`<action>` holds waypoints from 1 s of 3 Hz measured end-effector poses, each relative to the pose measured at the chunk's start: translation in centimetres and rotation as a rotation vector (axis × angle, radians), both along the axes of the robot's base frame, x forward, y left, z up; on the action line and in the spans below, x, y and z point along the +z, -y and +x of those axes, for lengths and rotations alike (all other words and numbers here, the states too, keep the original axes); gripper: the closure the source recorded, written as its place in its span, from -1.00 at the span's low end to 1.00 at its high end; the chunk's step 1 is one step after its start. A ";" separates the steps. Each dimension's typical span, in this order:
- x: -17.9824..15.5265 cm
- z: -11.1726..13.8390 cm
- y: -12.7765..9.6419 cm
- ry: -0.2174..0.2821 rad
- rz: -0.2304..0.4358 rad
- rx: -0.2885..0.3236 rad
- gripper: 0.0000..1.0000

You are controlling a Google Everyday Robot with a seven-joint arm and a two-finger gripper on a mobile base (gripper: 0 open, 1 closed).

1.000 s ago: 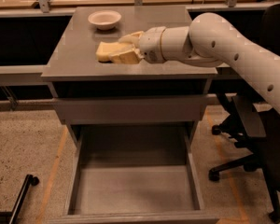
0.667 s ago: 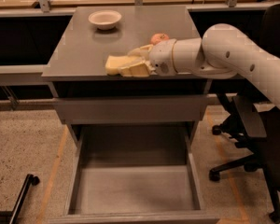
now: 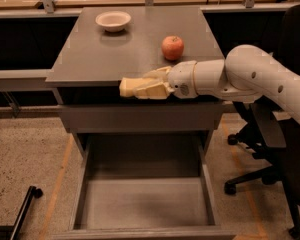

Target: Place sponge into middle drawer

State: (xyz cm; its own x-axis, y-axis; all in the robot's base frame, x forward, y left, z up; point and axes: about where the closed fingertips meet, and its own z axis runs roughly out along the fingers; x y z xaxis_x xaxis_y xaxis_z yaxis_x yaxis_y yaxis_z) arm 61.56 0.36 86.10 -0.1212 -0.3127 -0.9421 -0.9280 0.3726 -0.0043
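The pale yellow sponge (image 3: 131, 87) is held in my gripper (image 3: 152, 84), whose cream fingers are shut on its right end. The sponge hangs in the air just in front of the grey cabinet's top edge, above the open middle drawer (image 3: 145, 203). The drawer is pulled out towards the camera, a long grey tray with a bare floor. My white arm reaches in from the right.
A red apple (image 3: 173, 47) and a white bowl (image 3: 113, 21) stand on the cabinet top (image 3: 90, 59). The shut top drawer front (image 3: 140, 118) sits just below the sponge. A black office chair (image 3: 275, 149) stands at the right.
My gripper has carried the sponge off the cabinet top, towards the camera and slightly down, past the front edge. The apple, hidden behind the arm before, now shows.
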 end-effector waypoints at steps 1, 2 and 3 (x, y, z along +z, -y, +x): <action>-0.5 0.7 -2.5 0.047 -0.033 0.079 1.00; -3.4 0.5 -4.9 0.085 -0.045 0.189 1.00; -7.2 -0.1 -6.0 0.087 -0.074 0.253 1.00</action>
